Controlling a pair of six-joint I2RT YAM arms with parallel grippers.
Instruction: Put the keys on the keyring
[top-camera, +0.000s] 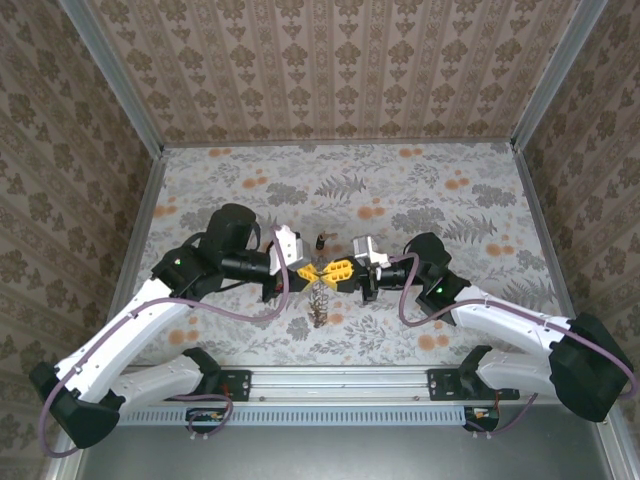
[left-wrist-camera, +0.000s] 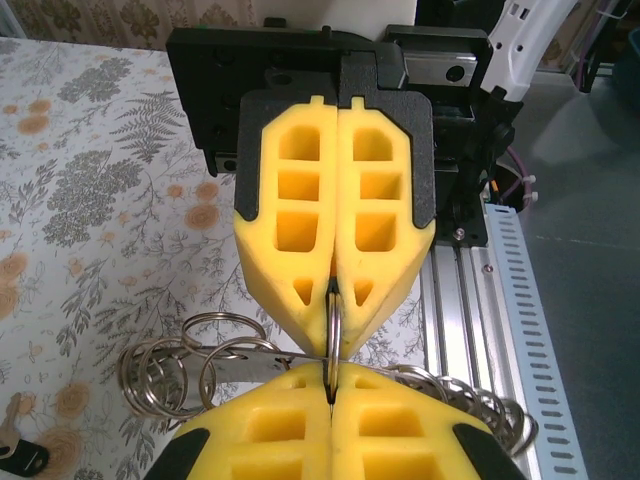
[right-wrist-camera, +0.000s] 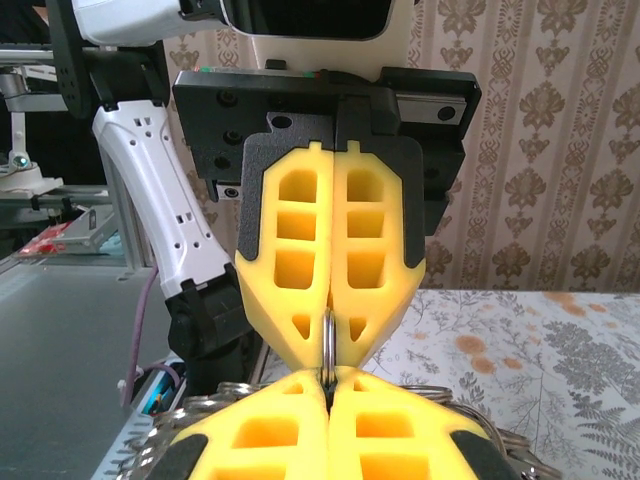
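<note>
Gripping the keyring (left-wrist-camera: 335, 335), a thin grey-bronze metal hoop seen edge-on, the yellow ribbed left fingers (left-wrist-camera: 300, 395) and the matching yellow right fingers (left-wrist-camera: 320, 265) meet tip to tip above the middle of the floral-printed desk (left-wrist-camera: 90, 180). Both pairs of fingers are fully closed. The hoop's edge runs straight from the seam of one pair into the seam of the other, so each pair pinches it. Clusters of silver wire loops (left-wrist-camera: 190, 360) sit along a metal strip behind the fingers on either side of the grip point, clear of the desk surface. In the top view the row of loops appears as a short brownish strip reaching from the meeting point toward the aluminium rail (top-camera: 340, 380) at the near edge. A tiny key with a black head (left-wrist-camera: 22, 457) lies flat on the desk on the far side of the fingers, apart from the hoop and untouched. A small pale piece just beside it is too small to identify. Both white arms reach inward from their bases at roughly equal height.
</note>
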